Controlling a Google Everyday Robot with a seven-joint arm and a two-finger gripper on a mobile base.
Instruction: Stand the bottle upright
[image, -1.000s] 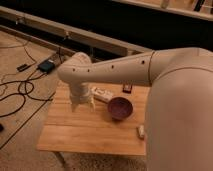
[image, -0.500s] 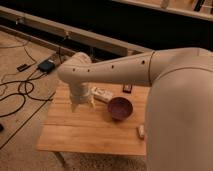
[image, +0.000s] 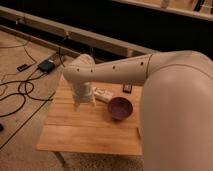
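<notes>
One bottle (image: 103, 94): it is lying on its side on the wooden table (image: 85, 135), toward the far edge, and its whitish body is pointing roughly from the gripper toward the bowl.
Gripper (image: 84, 102): it is hanging down over the table. I cannot tell whether it is touching the bottle. It is part open, not gripping anything.
Arm (image: 120, 70): the thick cream limb is reaching in from the right of the view and bending down at the wrist above the gripper.
Purple bowl (image: 120, 107): it is sitting upright just beside the bottle's other end, on the side away from the gripper.
Small dark object (image: 127, 88): it is resting near the table's far edge, beyond the bowl.
Cables (image: 20, 92): they are trailing across the floor, left of the table.
</notes>
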